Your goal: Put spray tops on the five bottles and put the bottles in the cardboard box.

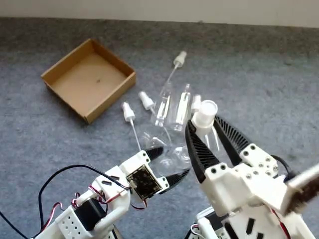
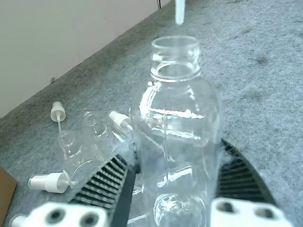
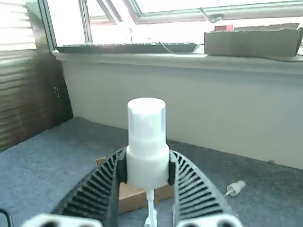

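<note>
My left gripper (image 1: 174, 160) is shut on a clear open-necked bottle (image 2: 176, 137), which it holds upright; the bottle (image 1: 169, 155) is low in the middle of the high view. My right gripper (image 3: 147, 158) is shut on a white spray top (image 3: 147, 137). That spray top (image 1: 205, 114) hangs above and to the right of the held bottle. The tip of its dip tube (image 2: 180, 12) hangs just over the bottle's neck (image 2: 175, 49). The cardboard box (image 1: 89, 79) lies open and holds nothing, at the upper left.
Two clear bottles (image 1: 163, 102) (image 1: 182, 105) lie on the grey carpet behind the grippers. Loose spray tops (image 1: 128, 112) (image 1: 146, 100) (image 1: 180, 59) lie around them. Spray tops lie between the bottles and the box.
</note>
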